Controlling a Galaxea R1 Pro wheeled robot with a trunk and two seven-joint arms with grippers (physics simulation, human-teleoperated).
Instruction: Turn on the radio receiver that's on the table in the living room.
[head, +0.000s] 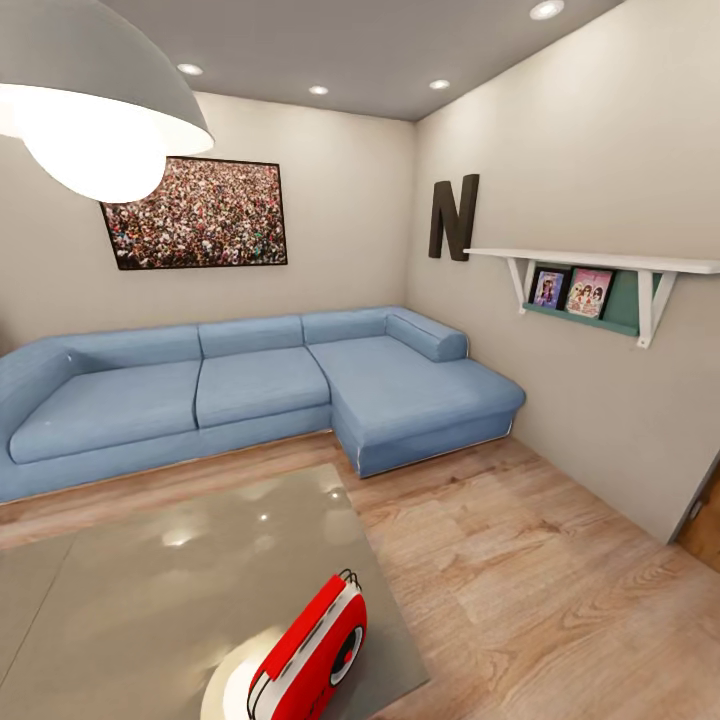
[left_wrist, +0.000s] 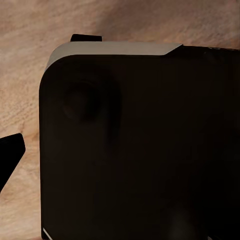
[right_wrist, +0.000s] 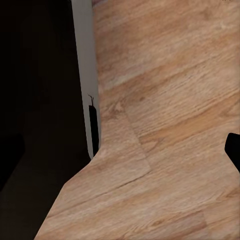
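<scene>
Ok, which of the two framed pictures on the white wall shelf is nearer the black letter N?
The darker, purple-toned framed picture; the pink framed picture stands farther from it.

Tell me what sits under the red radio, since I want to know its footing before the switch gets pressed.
The radio receiver stands on the table, whose glossy grey top shows a pale reflection beside the radio's base. The contact patch beneath it is covered, and the picture's lower edge crops the base.

wrist cameras close above floor (right_wrist: 170, 125)

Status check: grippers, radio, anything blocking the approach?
Grippers: state unreadable, wrist views face wood floor. Radio receiver on the table, near edge, front tilted up. Nothing between robot and radio.
</scene>
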